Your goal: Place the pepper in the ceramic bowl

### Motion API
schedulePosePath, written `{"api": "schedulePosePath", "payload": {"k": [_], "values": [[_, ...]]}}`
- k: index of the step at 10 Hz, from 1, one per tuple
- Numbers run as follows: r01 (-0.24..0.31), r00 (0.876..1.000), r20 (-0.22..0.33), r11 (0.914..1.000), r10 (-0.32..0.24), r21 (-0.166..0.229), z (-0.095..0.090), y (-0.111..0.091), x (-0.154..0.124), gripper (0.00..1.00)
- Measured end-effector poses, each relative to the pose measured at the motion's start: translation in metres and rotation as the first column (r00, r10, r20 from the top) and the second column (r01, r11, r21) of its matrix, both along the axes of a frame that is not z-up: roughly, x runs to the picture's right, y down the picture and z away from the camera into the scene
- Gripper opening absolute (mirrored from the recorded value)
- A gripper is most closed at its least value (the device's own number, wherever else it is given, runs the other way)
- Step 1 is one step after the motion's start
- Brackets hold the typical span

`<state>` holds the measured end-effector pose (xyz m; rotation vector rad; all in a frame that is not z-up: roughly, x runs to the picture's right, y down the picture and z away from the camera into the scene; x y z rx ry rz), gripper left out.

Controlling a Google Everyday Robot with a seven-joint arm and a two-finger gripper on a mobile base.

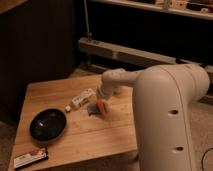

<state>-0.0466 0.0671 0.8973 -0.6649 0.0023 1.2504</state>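
The small orange-red pepper lies on the wooden table next to a grey-blue lump. My gripper hangs from the white arm right above the pepper, at or very close to its top. The round glossy black ceramic bowl sits to the left of the pepper, nearer the table's left edge, and is empty.
A pale bottle lies on its side just left of the gripper. A flat black-white-red packet lies at the table's front left corner. My large white arm body covers the table's right side. A dark cabinet and shelf frame stand behind.
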Motion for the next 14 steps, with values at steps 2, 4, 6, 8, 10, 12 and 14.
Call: {"api": "schedulePosePath", "payload": {"k": [2, 4, 6, 8, 10, 12, 14], "values": [[0.007, 1.0, -0.01, 1.0, -0.007, -0.001, 0.0, 0.005, 0.0, 0.68], [0.02, 1.0, -0.016, 0.9998, -0.02, 0.004, -0.002, 0.007, -0.001, 0.53], [0.039, 0.999, -0.015, 0.9992, -0.039, 0.006, -0.006, 0.008, -0.007, 0.35], [0.067, 0.998, -0.022, 0.9978, -0.067, 0.002, -0.006, 0.011, -0.011, 0.12], [0.09, 0.995, -0.032, 0.9959, -0.09, -0.011, -0.003, 0.012, -0.016, 0.0], [0.094, 0.995, -0.032, 0.9954, -0.095, -0.015, -0.002, 0.012, -0.018, 0.0], [0.094, 0.995, 0.011, 0.9954, -0.094, 0.02, -0.017, 0.001, -0.029, 0.0]]}}
